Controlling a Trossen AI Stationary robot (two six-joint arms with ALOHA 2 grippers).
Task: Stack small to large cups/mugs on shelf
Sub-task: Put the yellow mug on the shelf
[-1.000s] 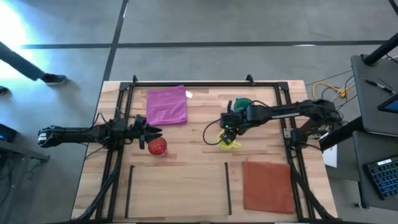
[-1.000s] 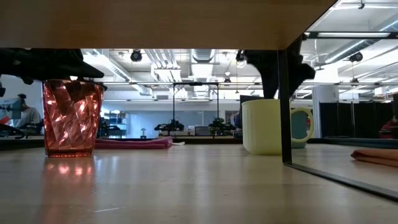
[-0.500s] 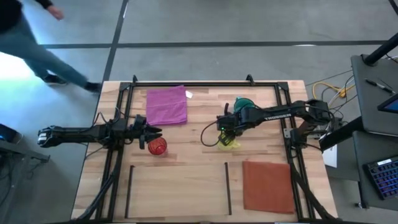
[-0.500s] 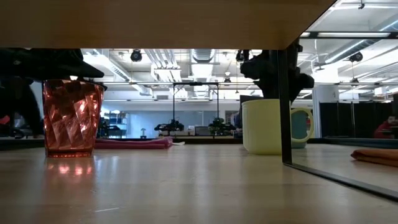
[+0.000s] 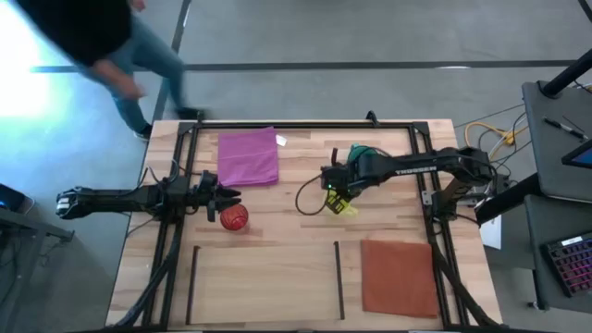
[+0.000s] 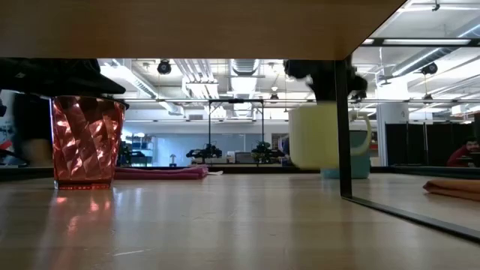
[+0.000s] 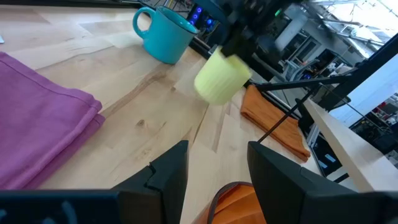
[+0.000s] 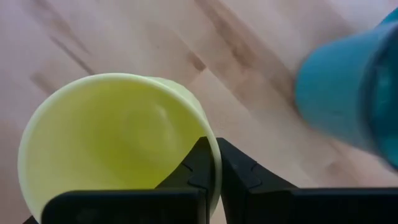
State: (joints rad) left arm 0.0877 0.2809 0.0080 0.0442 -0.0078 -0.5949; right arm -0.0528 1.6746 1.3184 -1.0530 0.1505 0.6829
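Observation:
The yellow mug (image 5: 339,204) hangs in the air right of the table's middle, with my right gripper (image 5: 334,192) shut on it. It also shows in the low view (image 6: 313,135) and the left wrist view (image 7: 221,78). The teal mug (image 5: 363,154) stands on its base just beyond it. The red-orange cup (image 5: 233,216) stands upright left of centre. My left gripper (image 5: 226,196) is open just above and beside it, and the cup's rim (image 7: 239,202) shows between its fingers. The shelf (image 5: 268,282) lies between two black strips near the front edge. My right gripper holds the yellow mug by its rim (image 8: 210,144), with one finger (image 8: 198,167) inside the mug and the other (image 8: 239,174) outside its wall. The fingers come from above, pointing down. The mug hangs below them, lifted clear of the table and somewhat tilted.
A magenta cloth (image 5: 248,155) lies at the far left of the table. A rust-brown mat (image 5: 398,276) lies at the near right. Black frame rails (image 5: 176,185) run along the table's sides. A person (image 5: 111,37) walks on the floor beyond the far left corner.
My right gripper has shut on the yellow mug's rim and raised it clear of the table, shifting slightly toward the table's left edge. The mug has tipped a little. The person beyond the table has walked along.

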